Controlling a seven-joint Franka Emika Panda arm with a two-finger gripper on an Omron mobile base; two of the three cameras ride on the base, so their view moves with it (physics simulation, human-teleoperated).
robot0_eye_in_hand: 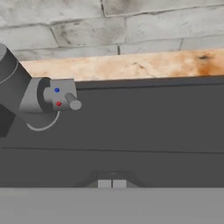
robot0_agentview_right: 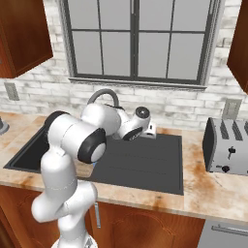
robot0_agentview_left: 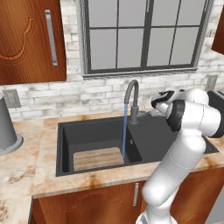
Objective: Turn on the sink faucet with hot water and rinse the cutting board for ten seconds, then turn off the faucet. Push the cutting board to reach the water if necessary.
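Cutting board (robot0_agentview_left: 98, 158) lying flat on the bottom of the sink (robot0_agentview_left: 65, 144), toward the front of the deep basin. Water (robot0_agentview_left: 124, 131) running as a thin blue line from the faucet (robot0_agentview_left: 132, 98) spout and landing at the board's right edge, or perhaps just beside it; hard to tell from the left base view whether the wood is truly being wetted. First risk, then: rinse time spent with the stream missing the board, calling for a push toward the right.

Second risk at the lever (robot0_eye_in_hand: 71, 101): small stub on the faucet base, with a blue dot and a red dot close together beside it. A nudge from a poor angle likely to swing it toward cold rather than shut it off, or to slide past it altogether.

Gripper (robot0_eye_in_hand: 112, 183) hovering over the flat drainboard section, to the right of the faucet base, apart from the lever and holding nothing. Fingertips (robot0_eye_in_hand: 104, 183) pressed together, no gap between them in the hand view. Board well away from the gripper, down in the basin on the far side of the faucet, with the stream between. Reaching across for the board likely to bring the arm close to the spout; a bump there could turn it off target.
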